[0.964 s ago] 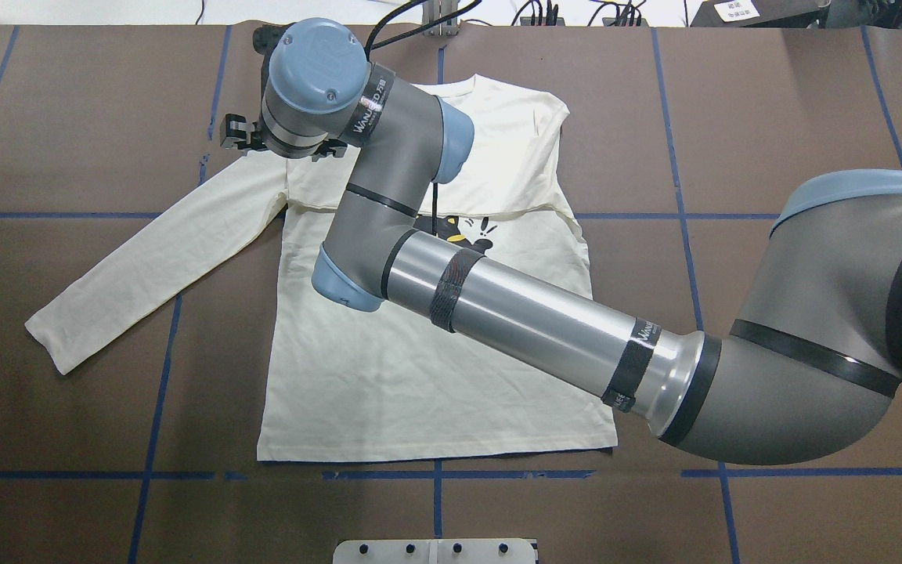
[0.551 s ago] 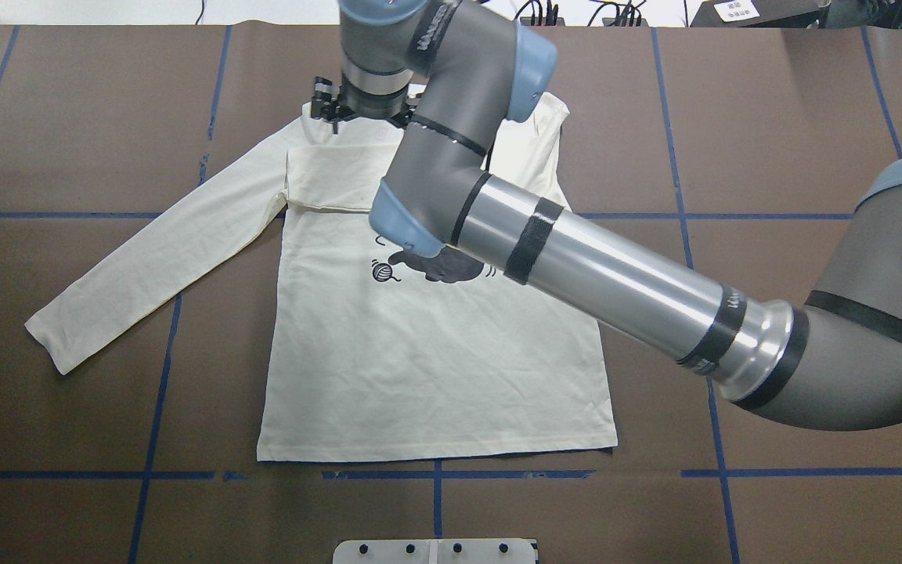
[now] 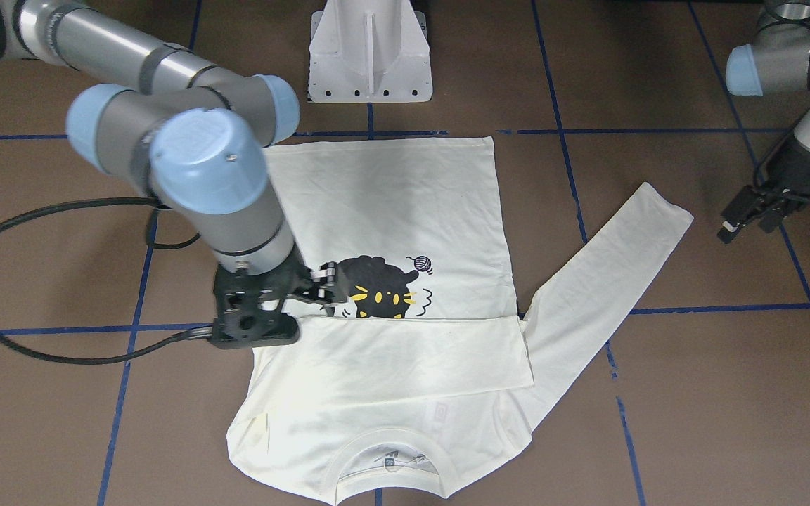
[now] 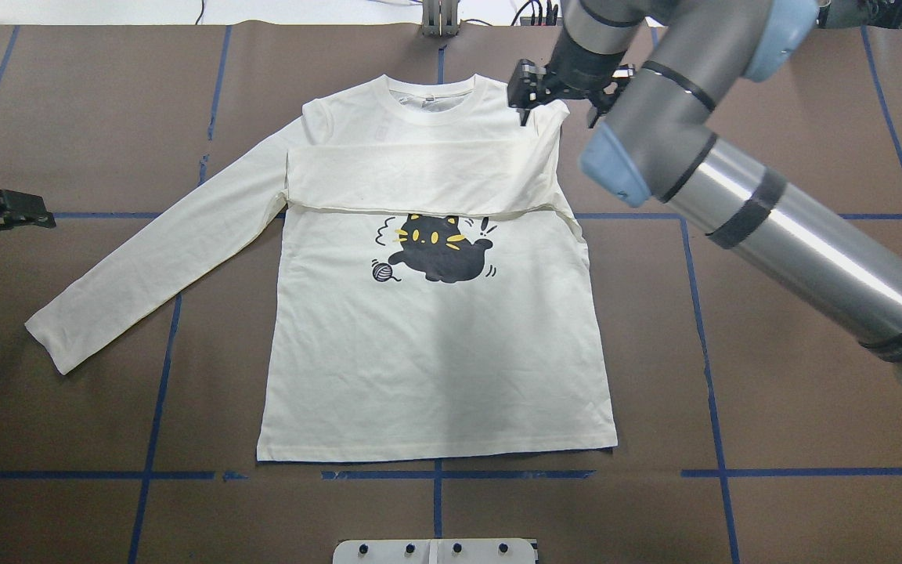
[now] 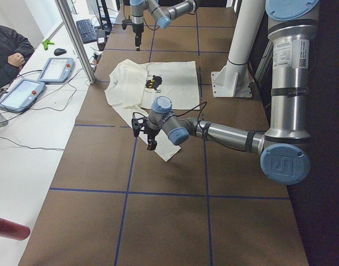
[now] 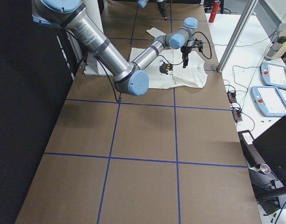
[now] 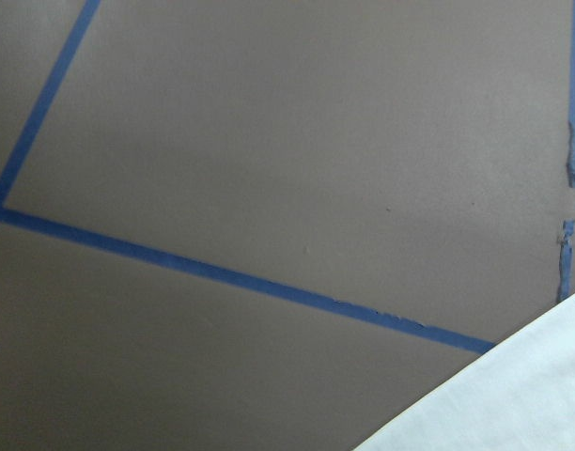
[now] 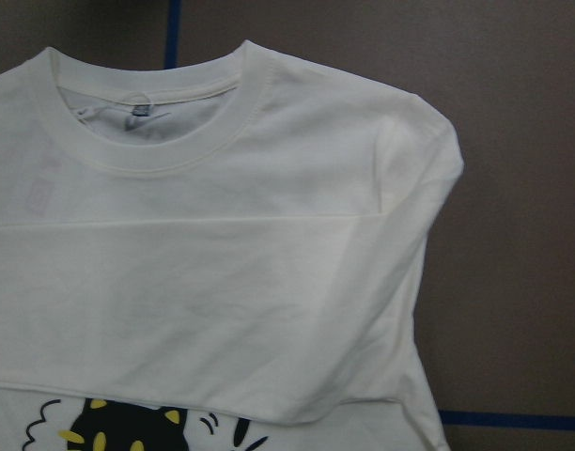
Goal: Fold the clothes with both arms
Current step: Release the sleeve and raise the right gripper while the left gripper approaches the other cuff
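Shirt (image 4: 435, 352) lies flat, print up, mid-table (image 4: 772, 329), its folded sleeve (image 4: 420, 176) across the chest. We see the right gripper (image 4: 561, 94) over one shoulder, jaws spread, empty. The left gripper (image 3: 746, 226) hangs near the outstretched sleeve (image 4: 161, 251), fingers apart, holding nothing.

Overhead, front share shirt (image 4: 435, 352), wrist-cams seemingly close

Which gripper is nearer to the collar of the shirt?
Right. The right gripper is over the shirt, close beside the collar. The left gripper is off the shirt, out beyond the outstretched sleeve.
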